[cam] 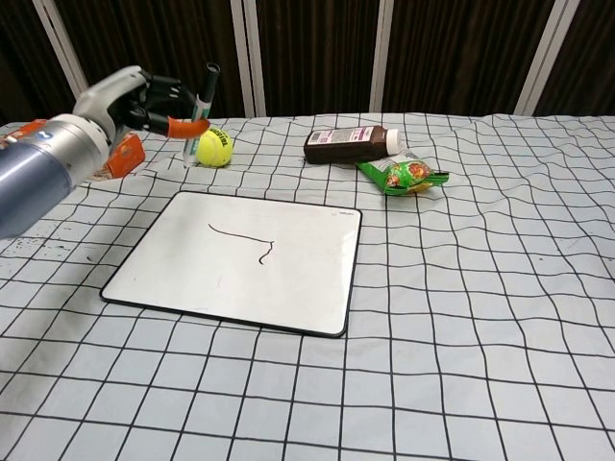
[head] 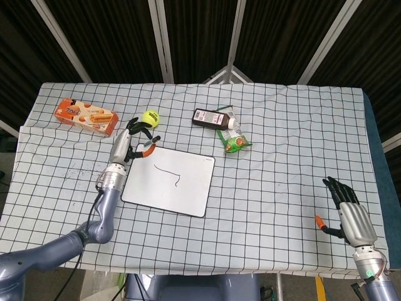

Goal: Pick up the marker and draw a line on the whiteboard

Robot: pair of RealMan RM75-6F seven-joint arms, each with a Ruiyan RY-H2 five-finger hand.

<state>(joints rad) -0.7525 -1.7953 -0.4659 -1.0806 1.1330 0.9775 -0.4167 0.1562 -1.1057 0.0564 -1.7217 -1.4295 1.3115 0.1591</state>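
Observation:
The whiteboard (head: 169, 187) (cam: 192, 279) lies flat on the checkered cloth with a thin dark line (head: 170, 175) (cam: 245, 238) across its middle. My left hand (head: 127, 145) (cam: 135, 99) is raised off the board beyond its far left corner, near the tennis ball. It pinches the marker (head: 146, 148) (cam: 200, 113) nearly upright, dark cap on top, tip clear of the surface. My right hand (head: 348, 212) rests at the table's near right edge in the head view, fingers spread, holding nothing.
A yellow tennis ball (head: 150, 118) (cam: 212, 147) sits just past the left hand. An orange snack box (head: 86, 116) lies at the far left. A brown bottle (head: 212, 118) (cam: 352, 144) and a green packet (head: 235, 143) (cam: 402, 174) lie behind the board.

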